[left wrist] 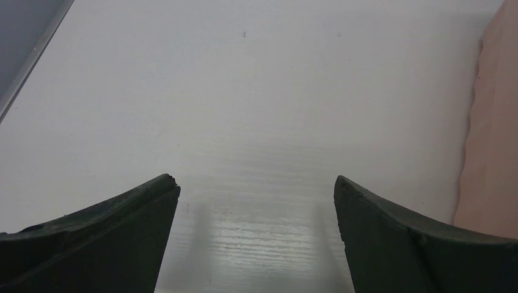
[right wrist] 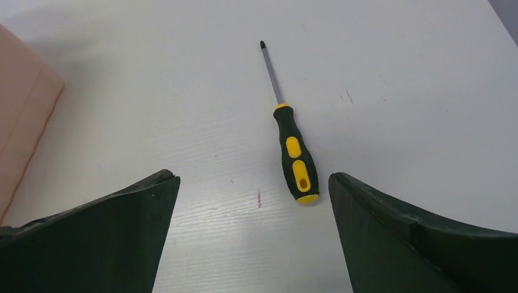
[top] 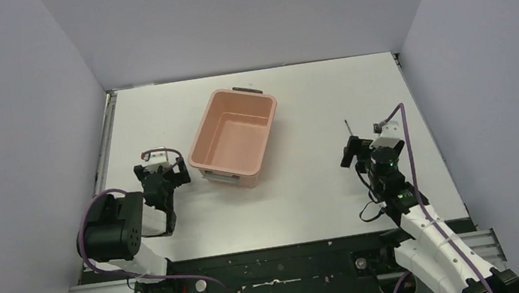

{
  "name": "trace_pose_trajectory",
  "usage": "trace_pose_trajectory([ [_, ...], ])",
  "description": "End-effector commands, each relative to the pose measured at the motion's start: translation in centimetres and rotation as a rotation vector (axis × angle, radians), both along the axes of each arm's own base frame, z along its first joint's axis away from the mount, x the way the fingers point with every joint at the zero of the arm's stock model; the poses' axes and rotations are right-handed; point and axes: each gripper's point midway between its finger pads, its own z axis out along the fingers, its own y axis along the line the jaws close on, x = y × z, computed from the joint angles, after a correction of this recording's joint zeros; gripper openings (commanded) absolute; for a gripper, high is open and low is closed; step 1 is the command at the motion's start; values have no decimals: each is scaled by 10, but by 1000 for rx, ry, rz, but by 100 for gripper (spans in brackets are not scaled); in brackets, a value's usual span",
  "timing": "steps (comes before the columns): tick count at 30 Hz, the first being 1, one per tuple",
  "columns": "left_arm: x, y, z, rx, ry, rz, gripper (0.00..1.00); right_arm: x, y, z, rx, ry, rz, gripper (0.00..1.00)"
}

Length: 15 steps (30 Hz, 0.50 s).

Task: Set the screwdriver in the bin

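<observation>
the screwdriver (right wrist: pixel 293 155) lies flat on the white table (top: pixel 309 200), out on the right side, its tip pointing away from the arms and its yellow-ended handle towards them. the right gripper (right wrist: pixel 253 180) sits low right behind it, fingers spread wide, the handle end just ahead of the gap and nearer the right finger, not touched. the pink bin (top: pixel 236 138) stands upright at mid-table, well apart to the screwdriver's left. the left gripper (left wrist: pixel 256 183) is low beside the bin's near left corner, also spread wide over bare table.
</observation>
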Motion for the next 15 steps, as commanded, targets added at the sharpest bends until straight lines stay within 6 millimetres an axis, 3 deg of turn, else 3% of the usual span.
trace_pose_trajectory([
  [1,11,1,22,3,-80,-1,97,18,-12,52,-50,-45,-62,100],
  [5,11,1,22,3,-81,-1,97,41,-18,86,-101,126,-84,100],
  [9,11,0,22,4,-80,-2,97,68,-5,96,-154,342,38,100],
  [11,11,1,22,3,-80,-1,97,77,3,95,-162,440,116,100],
  [15,11,0,22,3,-81,-2,97,92,9,56,-183,623,194,100],
])
